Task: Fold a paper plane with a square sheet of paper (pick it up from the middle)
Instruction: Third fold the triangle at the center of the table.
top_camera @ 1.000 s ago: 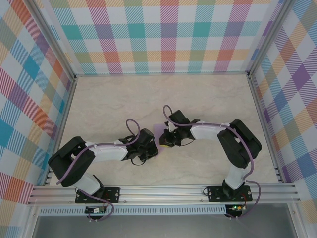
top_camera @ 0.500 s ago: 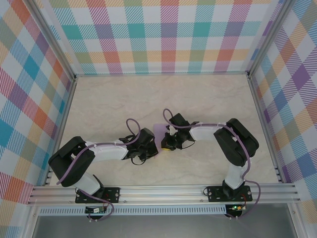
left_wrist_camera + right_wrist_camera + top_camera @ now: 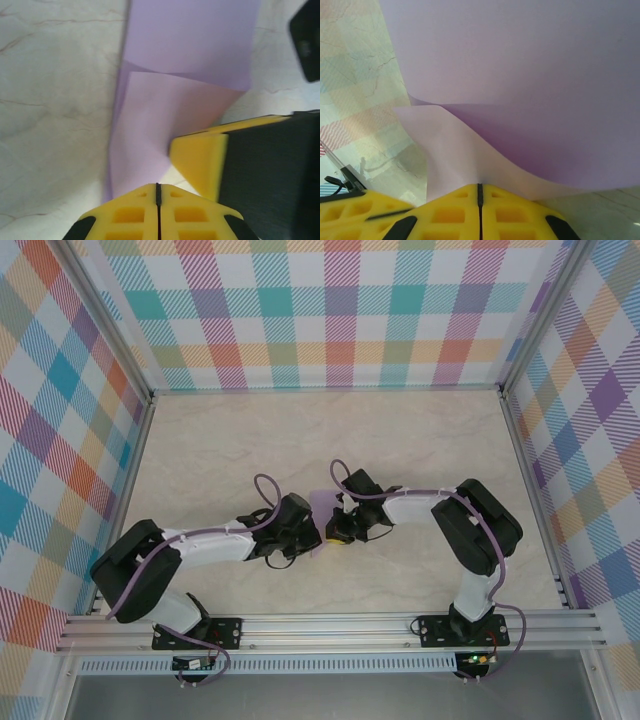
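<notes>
My two arms lie low over the table (image 3: pixel 420 440), both bent at the elbow and reaching in from either side so that the wrists meet near its middle, somewhat closer to the near edge than to the far one. My left gripper (image 3: pixel 314 538) comes in from the left, with its forearm angled up and to the right from the near-left corner. My right gripper (image 3: pixel 337 531) comes in from the right, its forearm running almost level after a sharp fold at the elbow. The two tips sit just beside each other. The square sheet of paper (image 3: pixel 324 504) lies between them and a little farther from me, already creased, with one pale flap turned over the darker lilac layer. On my left wrist camera the yellow fingers (image 3: pixel 130 215) are pressed together at the paper's near edge, and the right gripper's yellow tip rests on the folded flap. On my right wrist camera those fingers (image 3: pixel 445 212) are also pressed together, with the flap curling up to meet them. I cannot tell whether either pair actually has paper caught between.
</notes>
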`<state>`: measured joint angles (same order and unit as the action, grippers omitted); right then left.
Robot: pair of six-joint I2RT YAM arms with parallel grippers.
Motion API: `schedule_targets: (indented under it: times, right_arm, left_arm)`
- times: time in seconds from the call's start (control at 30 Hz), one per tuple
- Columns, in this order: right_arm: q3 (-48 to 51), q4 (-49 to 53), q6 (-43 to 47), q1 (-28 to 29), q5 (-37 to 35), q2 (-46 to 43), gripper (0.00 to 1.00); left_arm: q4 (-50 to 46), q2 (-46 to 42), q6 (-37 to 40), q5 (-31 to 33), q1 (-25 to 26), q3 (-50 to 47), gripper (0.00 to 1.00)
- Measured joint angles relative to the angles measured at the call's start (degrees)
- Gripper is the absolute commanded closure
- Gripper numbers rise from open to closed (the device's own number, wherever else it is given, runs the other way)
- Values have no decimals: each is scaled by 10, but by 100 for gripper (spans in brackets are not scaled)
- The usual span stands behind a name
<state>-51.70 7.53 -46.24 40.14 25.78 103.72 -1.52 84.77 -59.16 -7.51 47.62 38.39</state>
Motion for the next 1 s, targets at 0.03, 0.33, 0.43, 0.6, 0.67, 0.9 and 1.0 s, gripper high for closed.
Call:
schedule_targets:
  times: [0.03, 0.33, 0.43, 0.6, 0.67, 0.9, 1.0]
  right_arm:
    - [0, -1, -1, 0, 0, 0, 93]
    - [3, -3, -13, 0, 0, 0, 94]
    - [3, -2, -13, -1, -1, 0, 94]
    - [3, -2, -15, -2, 0, -1, 94]
    - [3, -2, -16, -2, -1, -2, 94]
    - [3, -2, -20, -2, -1, -2, 94]
    - [3, -2, -22, -2, -1, -2, 94]
  left_arm:
    - [9, -1, -2, -4, 1, 0, 93]
    - [62, 9, -37, -16, 9, -15, 93]
    - [75, 14, -48, -16, 9, -18, 94]
    - [94, 25, -65, -16, 11, -37, 94]
    - [89, 26, -71, -14, 14, -51, 94]
    - [77, 18, -73, -3, 14, -56, 95]
    - [75, 18, -73, 1, 14, -56, 95]
